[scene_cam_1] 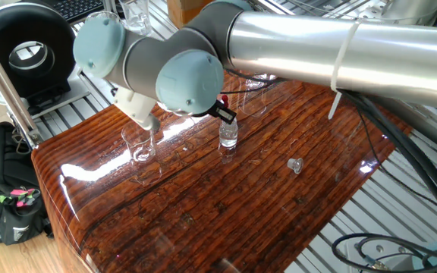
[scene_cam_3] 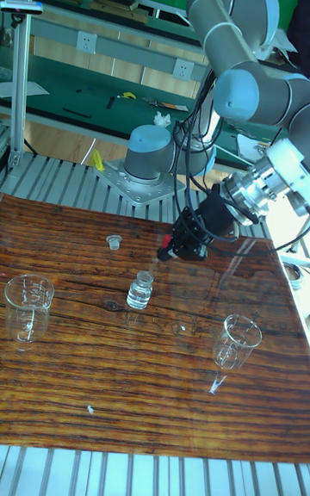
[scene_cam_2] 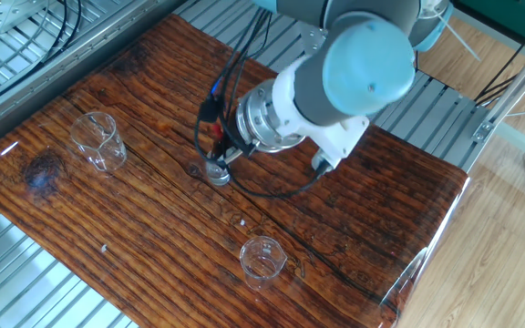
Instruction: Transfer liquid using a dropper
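Observation:
My gripper (scene_cam_3: 175, 248) hangs over the middle of the wooden table, shut on the dropper (scene_cam_3: 164, 254), whose red bulb shows between the black fingers. The thin clear tube slants down-left toward the mouth of a small clear bottle (scene_cam_3: 140, 289); its tip is too faint to place. In one fixed view the gripper (scene_cam_1: 222, 114) sits just above that bottle (scene_cam_1: 228, 135). The other fixed view shows the gripper (scene_cam_2: 219, 138) over the bottle (scene_cam_2: 217, 171). The liquid is clear and shows only dimly in the bottle.
An empty glass beaker (scene_cam_3: 26, 306) stands at the left and another (scene_cam_3: 237, 341) at the front right of the table (scene_cam_3: 103, 393). A small clear cap (scene_cam_3: 112, 242) lies behind the bottle. The arm's cables hang close above the table.

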Motion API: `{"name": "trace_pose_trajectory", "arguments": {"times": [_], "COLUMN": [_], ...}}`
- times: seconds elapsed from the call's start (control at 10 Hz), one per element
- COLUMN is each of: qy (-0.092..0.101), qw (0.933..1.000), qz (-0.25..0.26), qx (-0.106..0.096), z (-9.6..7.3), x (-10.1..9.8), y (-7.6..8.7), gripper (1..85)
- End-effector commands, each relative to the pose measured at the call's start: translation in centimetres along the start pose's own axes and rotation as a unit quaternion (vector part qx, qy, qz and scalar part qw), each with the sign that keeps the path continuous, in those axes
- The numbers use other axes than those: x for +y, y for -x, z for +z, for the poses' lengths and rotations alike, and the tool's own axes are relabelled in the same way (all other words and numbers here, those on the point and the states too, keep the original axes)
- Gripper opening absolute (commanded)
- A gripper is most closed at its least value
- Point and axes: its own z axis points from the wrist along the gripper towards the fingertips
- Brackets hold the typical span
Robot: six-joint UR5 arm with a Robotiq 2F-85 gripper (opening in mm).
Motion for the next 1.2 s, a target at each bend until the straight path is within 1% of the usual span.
{"name": "trace_pose_trajectory", "arguments": {"times": [0.0,0.1,0.3,0.4,0.6,0.7,1.0,1.1], "qy": [-0.002,-0.003,-0.001,0.003,0.004,0.005,0.016,0.021], "qw": [0.9998,0.9997,0.999,0.9985,0.9981,0.9973,0.9915,0.9884], "qz": [0.006,0.008,0.012,0.014,0.025,0.036,0.069,0.081], "qx": [-0.018,-0.023,-0.042,-0.052,-0.057,-0.064,-0.109,-0.126], "z": [-1.1,-1.2,-1.4,-1.6,-2.4,-2.5,-3.1,-3.5], "x": [-0.2,-0.3,-0.4,-0.2,-0.2,0.1,0.8,0.9], "y": [-0.7,-1.0,-1.8,-2.3,-3.5,-3.7,-2.9,-2.1], "gripper": [2.0,2.0,2.0,2.0,2.0,2.0,2.0,2.0]}}
